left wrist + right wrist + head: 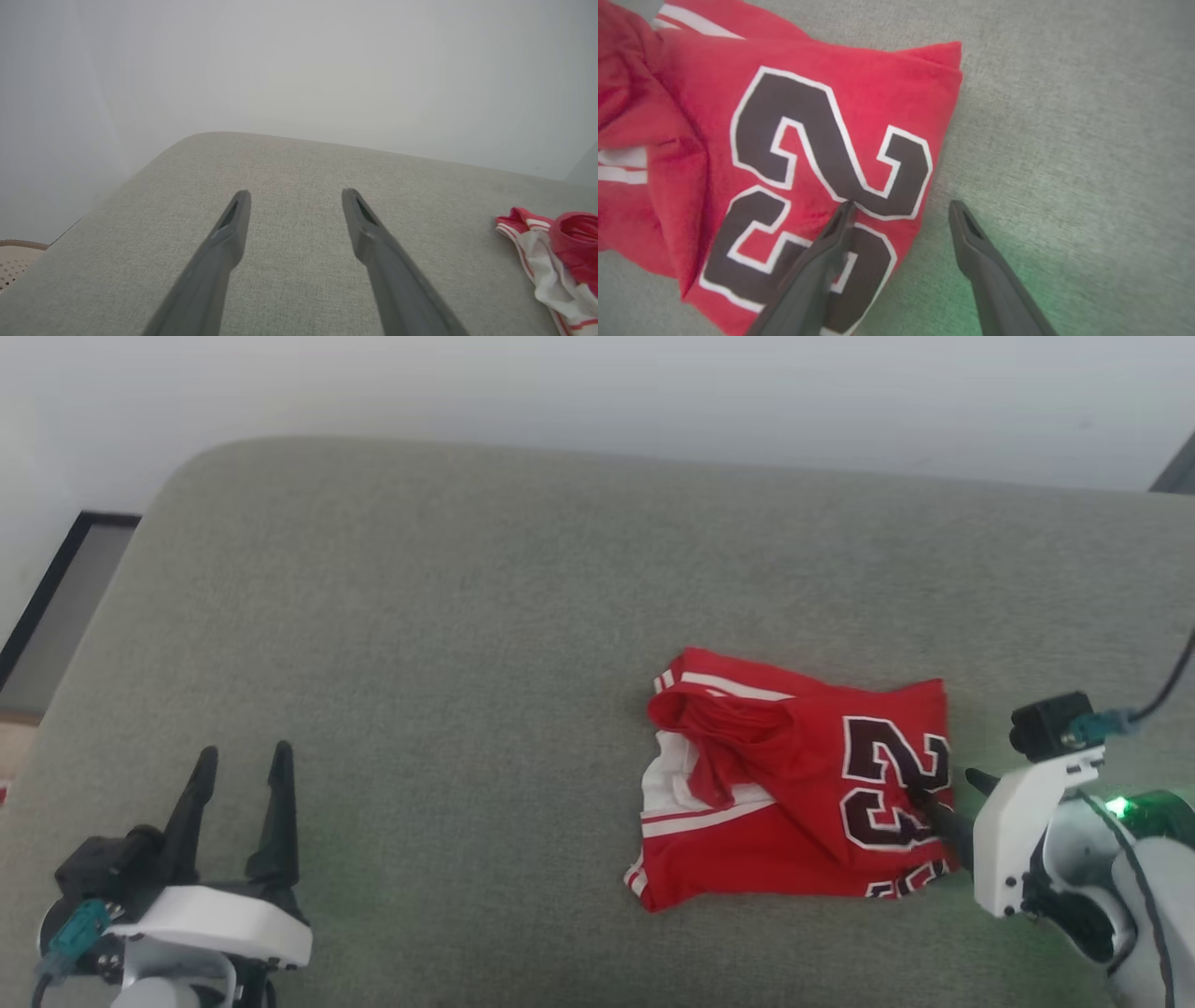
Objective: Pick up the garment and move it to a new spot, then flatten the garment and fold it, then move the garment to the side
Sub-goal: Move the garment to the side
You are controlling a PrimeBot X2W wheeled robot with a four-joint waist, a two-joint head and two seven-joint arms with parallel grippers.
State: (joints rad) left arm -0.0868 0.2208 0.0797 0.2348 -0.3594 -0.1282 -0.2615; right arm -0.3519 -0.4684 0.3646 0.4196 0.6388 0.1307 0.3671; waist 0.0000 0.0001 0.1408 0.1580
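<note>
Nearest the robot, the left gripper is hovering over the grey-green cushion with its 2 dark fingers spread wide and nothing between them; it is sitting well apart from the garment. At the lower right, the right gripper is also standing wide open and holding nothing. In the right wrist view, 1 of its fingers is lying across the printed number while the other is pointing over bare cushion just beside the garment's edge; whether the first is pressing on the cloth cannot be told. A green light is glowing on that arm and tinting the cushion beneath it.

The garment is lying folded into a rough rectangle on the right part of the cushion. A large black "23" outlined in white is showing on its red top layer, turned sideways to the head camera. More black-and-white lettering is peeking out at the near edge, too cut off to read. A white sleeve with red striping is showing on the side away from the right gripper.

Farther back, the cushion's rounded edge is meeting a pale wall.
</note>
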